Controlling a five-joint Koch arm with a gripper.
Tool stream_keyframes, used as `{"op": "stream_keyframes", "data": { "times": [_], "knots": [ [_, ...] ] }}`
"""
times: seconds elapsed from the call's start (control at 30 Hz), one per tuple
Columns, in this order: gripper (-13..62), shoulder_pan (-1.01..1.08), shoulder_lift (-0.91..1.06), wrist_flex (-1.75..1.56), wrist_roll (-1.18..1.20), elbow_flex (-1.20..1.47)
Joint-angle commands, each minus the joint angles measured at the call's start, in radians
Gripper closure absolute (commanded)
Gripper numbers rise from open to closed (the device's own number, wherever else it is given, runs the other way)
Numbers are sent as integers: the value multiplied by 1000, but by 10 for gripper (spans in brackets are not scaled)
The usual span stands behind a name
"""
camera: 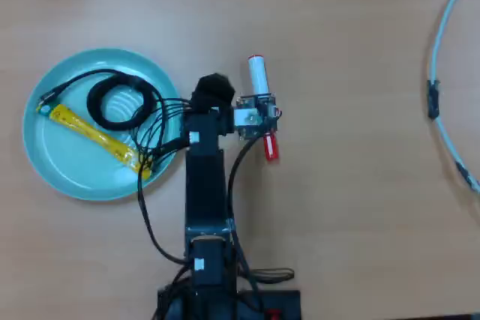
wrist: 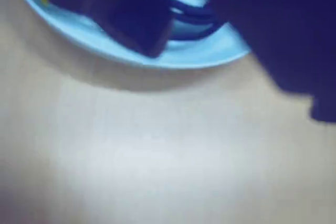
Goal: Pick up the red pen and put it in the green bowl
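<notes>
In the overhead view the red pen (camera: pixel 257 74) lies on the table right of the arm, white barrel up, red cap (camera: pixel 271 146) down. A small unit on the wrist covers its middle. The green bowl (camera: pixel 67 162) sits at the left. My gripper (camera: pixel 214 91) is a dark blob between bowl and pen, close to the bowl's right rim. In the blurred wrist view two dark jaws stand apart with the bowl's rim (wrist: pixel 184 56) showing between them. My gripper (wrist: pixel 236 82) looks open and empty there. The pen is out of the wrist view.
A coiled black cable (camera: pixel 112 103) and a flat yellow strip (camera: pixel 90 133) lie in the bowl. A thin pale-blue hoop (camera: pixel 442 50) curves along the right edge. The arm's base (camera: pixel 206 260) stands at the bottom centre.
</notes>
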Motion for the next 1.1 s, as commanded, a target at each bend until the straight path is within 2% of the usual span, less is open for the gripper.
{"op": "stream_keyframes", "data": {
  "times": [0.0, 0.1, 0.43, 0.7, 1.07],
  "knots": [
    [80, 26, -9, 5, 66, -87],
    [57, 67, -48, 9, 129, -89],
    [58, 141, -133, 14, 255, -115],
    [55, 153, -158, 11, 615, -130],
    [53, 192, -250, 28, 716, -179]
  ]
}}
